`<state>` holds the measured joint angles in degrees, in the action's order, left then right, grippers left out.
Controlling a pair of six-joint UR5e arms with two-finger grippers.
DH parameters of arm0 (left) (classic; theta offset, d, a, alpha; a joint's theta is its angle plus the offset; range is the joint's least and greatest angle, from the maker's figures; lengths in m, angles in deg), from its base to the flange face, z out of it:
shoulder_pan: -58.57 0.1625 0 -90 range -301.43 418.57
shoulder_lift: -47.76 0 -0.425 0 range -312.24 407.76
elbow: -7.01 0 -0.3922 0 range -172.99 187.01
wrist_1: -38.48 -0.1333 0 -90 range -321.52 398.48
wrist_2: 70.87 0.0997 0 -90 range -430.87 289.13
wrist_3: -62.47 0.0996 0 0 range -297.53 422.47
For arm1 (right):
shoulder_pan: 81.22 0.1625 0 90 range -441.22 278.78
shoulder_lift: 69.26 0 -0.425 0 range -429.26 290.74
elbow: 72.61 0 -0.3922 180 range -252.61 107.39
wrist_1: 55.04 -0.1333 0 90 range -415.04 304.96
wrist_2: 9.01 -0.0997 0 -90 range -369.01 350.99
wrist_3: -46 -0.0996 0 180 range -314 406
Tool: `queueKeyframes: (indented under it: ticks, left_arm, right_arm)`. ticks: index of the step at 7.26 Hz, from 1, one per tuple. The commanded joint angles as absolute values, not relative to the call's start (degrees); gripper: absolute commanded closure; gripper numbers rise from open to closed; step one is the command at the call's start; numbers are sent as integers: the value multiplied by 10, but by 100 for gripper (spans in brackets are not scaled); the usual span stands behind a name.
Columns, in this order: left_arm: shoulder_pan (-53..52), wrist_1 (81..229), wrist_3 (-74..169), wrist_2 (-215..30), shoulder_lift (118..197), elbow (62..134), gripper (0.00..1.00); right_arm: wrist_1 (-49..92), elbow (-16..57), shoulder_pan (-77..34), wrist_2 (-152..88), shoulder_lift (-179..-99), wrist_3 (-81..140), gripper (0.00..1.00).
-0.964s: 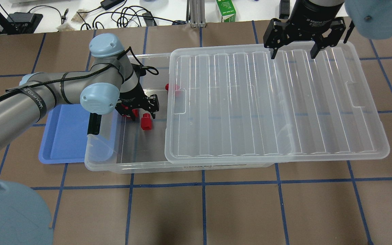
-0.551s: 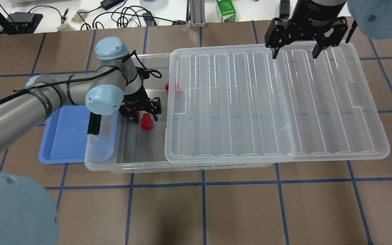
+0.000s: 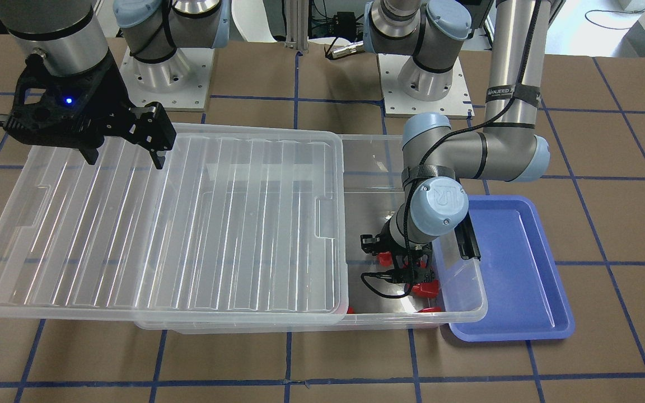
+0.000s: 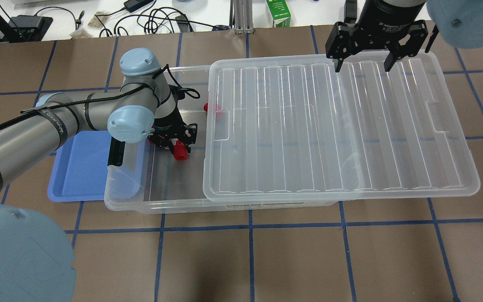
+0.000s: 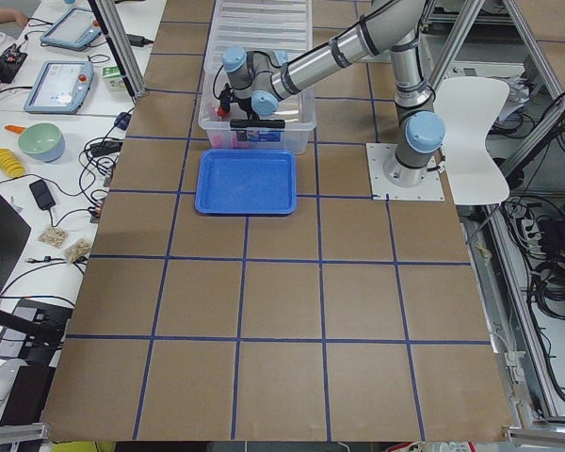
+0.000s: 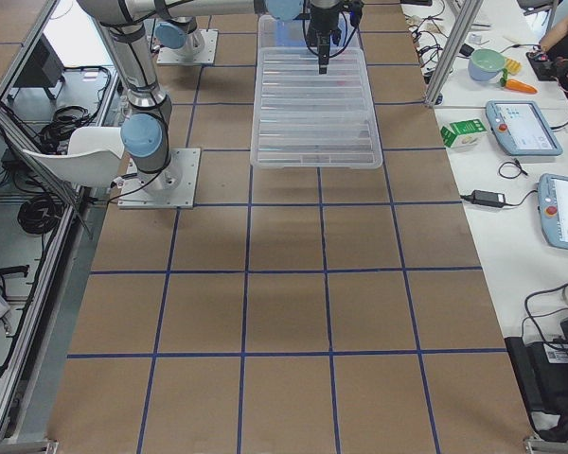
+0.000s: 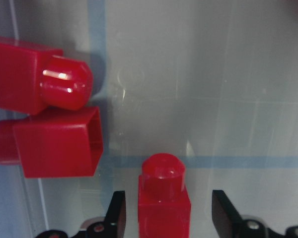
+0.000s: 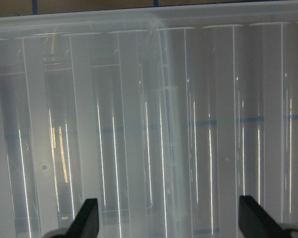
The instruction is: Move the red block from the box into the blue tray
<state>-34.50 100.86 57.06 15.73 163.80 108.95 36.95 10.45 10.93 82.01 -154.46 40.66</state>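
My left gripper point(image 4: 177, 144) is down inside the open end of the clear box point(image 4: 157, 206). It is open, and its fingers point(image 7: 116, 214) stand on either side of one red block point(image 7: 164, 204) with gaps on both sides. That block also shows in the overhead view point(image 4: 180, 152). Two more red blocks point(image 7: 52, 141) lie close together beside it, and another point(image 4: 210, 107) lies at the lid's edge. The blue tray point(image 4: 80, 167) sits empty against the box's left end. My right gripper point(image 4: 361, 63) is open and empty above the lid's far right part.
The ribbed clear lid point(image 4: 333, 126) lies slid toward the right, covering most of the box and overhanging it. The black latch bar point(image 4: 116, 153) stands up at the box end next to the tray. Cables and a green carton point(image 4: 278, 12) lie beyond the table's far edge.
My left gripper has moved down slightly inside the box, still over the single red block. My right gripper has hardly moved.
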Motion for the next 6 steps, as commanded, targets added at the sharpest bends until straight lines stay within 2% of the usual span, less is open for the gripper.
queueKeyframes:
  ticks: [1, 3, 6]
  left_arm:
    - [-342, 1010, 572, 159, 1635, 1083, 100]
    - [-332, 1030, 572, 163, 1614, 1062, 100]
    - [-329, 1216, 572, 163, 1567, 939, 100]
  right_arm:
    - [371, 104, 110, 820, -1543, 406, 0]
    - [372, 104, 110, 814, -1542, 405, 0]
    - [373, 104, 110, 815, -1542, 406, 0]
